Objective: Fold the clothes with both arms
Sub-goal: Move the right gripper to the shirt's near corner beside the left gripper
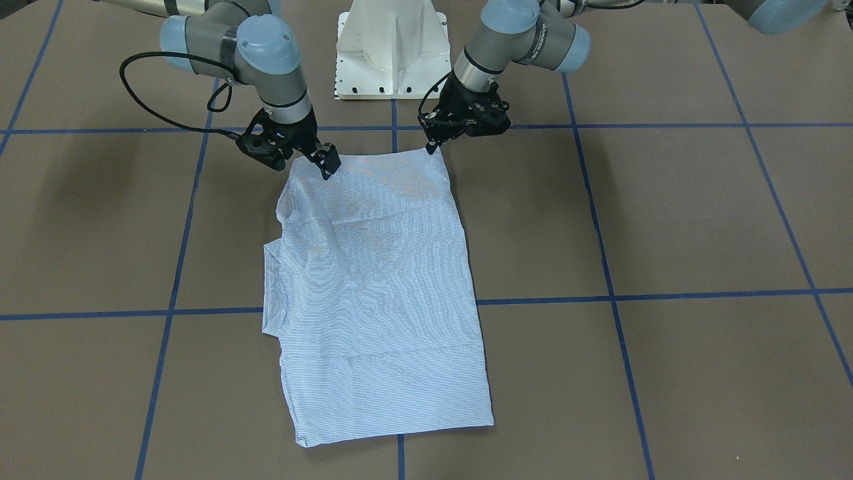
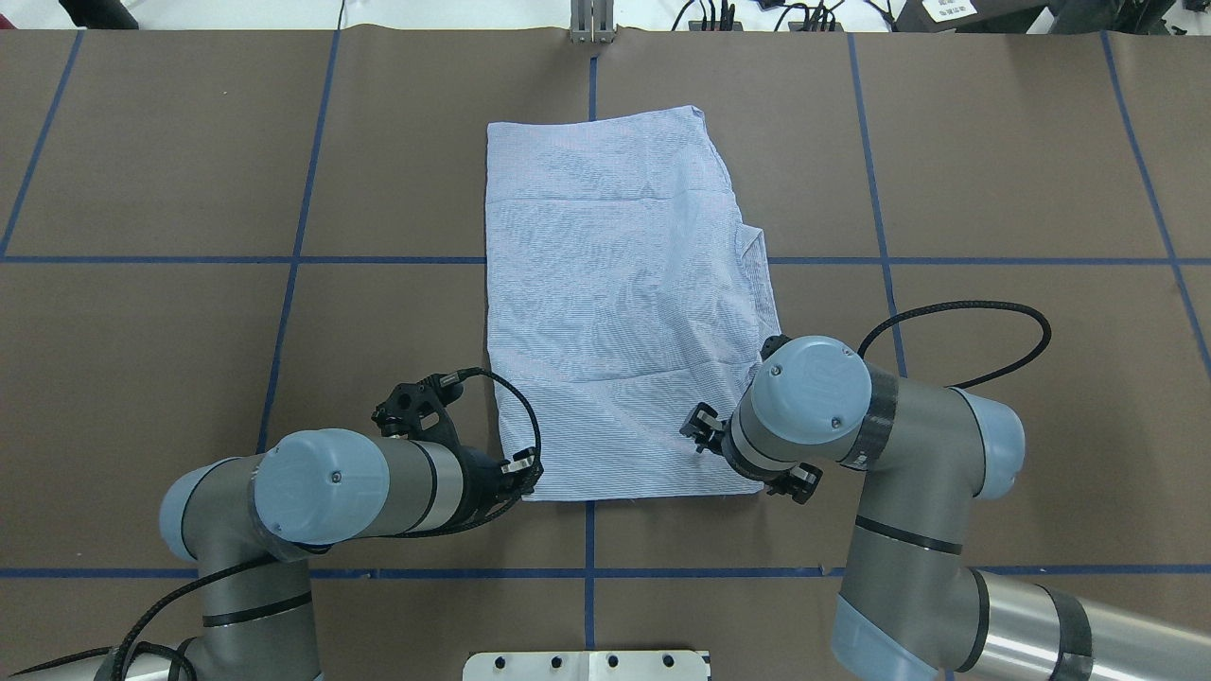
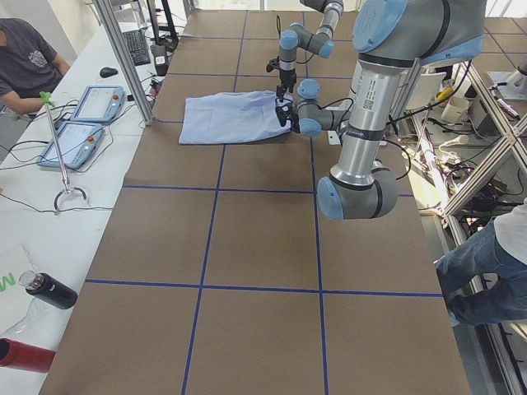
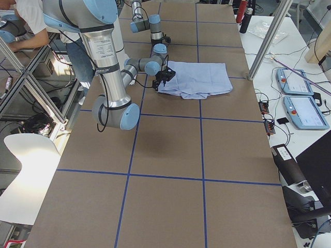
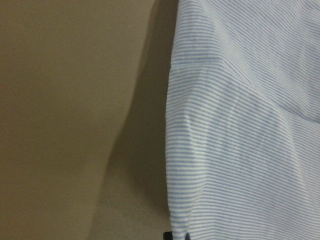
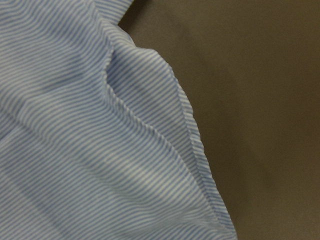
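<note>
Starting at the left of the overhead view, find the left pincer [image 2: 522, 469] down at the near left corner of the shirt [image 2: 615, 303], apparently pinched shut on that corner, though with no clear look at the gap between its fingers. Across the middle, see the shirt lying flat on the tabletop [image 2: 142, 378] as a long folded panel, its short near edge toward the robot and its far edge well away. Further right, note a tucked layer [image 2: 757, 260] poking out of the panel's right edge. Then find the right pincer [image 2: 702, 433] on the near edge, a little inside the right corner and still wide open, not yet holding the cloth. From this, reckon the step in hand to be halving the panel by bringing the near edge over to the far edge. To do it well, raise both grips together and to the same height, and hold the edge between them taut but not stretched. Carry it forward in one even arc, then lay hem on hem with the corners matched before letting go. Mind the loose right corner outside the right grip, which is likely to droop or curl under, and avoid dragging the tucked layer further out. Count one shirt, two arms (left arm [image 2: 322, 487], right arm [image 2: 908, 445]), two pincers and one white pedestal base [image 2: 587, 665].
</note>
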Controlling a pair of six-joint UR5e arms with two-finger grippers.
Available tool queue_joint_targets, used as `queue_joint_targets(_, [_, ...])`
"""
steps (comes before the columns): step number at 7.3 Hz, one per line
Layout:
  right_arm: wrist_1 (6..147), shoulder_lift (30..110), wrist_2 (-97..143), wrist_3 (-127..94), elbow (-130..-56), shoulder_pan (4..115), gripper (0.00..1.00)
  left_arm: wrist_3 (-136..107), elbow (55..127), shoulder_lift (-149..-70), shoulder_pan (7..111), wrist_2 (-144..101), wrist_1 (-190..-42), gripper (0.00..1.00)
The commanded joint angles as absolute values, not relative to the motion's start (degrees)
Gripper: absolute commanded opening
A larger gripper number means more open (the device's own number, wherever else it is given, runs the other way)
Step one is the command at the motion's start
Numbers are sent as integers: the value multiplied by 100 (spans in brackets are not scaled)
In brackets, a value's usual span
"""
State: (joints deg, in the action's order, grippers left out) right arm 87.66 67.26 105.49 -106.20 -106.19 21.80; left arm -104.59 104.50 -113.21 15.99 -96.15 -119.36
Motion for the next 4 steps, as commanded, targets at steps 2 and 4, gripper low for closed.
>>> queue_joint_targets(2, [8937, 6732, 10538, -10626, -10591, 2004, 100, -10459, 10441, -11329, 1600, -9615, -11936, 0])
queue_joint_targets(4, [8938, 6724, 10556, -10626, -10600, 2039, 99, -10459, 10441, -11320, 1600, -9606, -11936, 0])
